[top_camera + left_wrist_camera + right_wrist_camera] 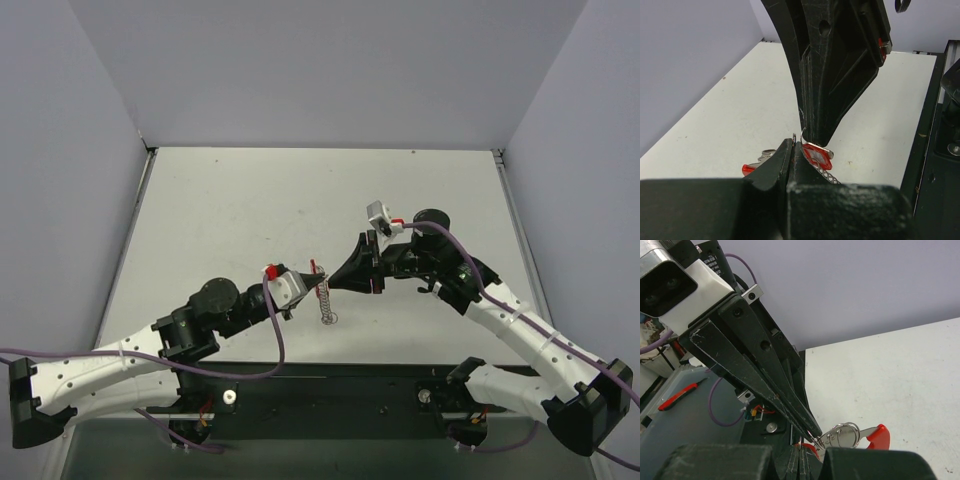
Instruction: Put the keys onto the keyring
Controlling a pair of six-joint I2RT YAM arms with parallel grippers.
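Both grippers meet tip to tip above the table's middle. My left gripper (318, 283) (794, 142) is shut on a thin edge of silver metal. It seems to belong to a silver key (766, 154) (867, 434) with a red head that sticks out sideways. A wire ring (845, 432) is looped through this key. My right gripper (332, 281) (801, 452) is shut on a fine wire loop, the keyring (805, 134). A red-framed tag (817, 156) and a silver chain (326, 300) (829, 174) hang from it.
The white table (250, 210) is walled by grey panels at the back and sides. The arms' black base rail (330, 385) runs along the near edge. A red-handled tool (677, 397) lies on a grey surface off the table.
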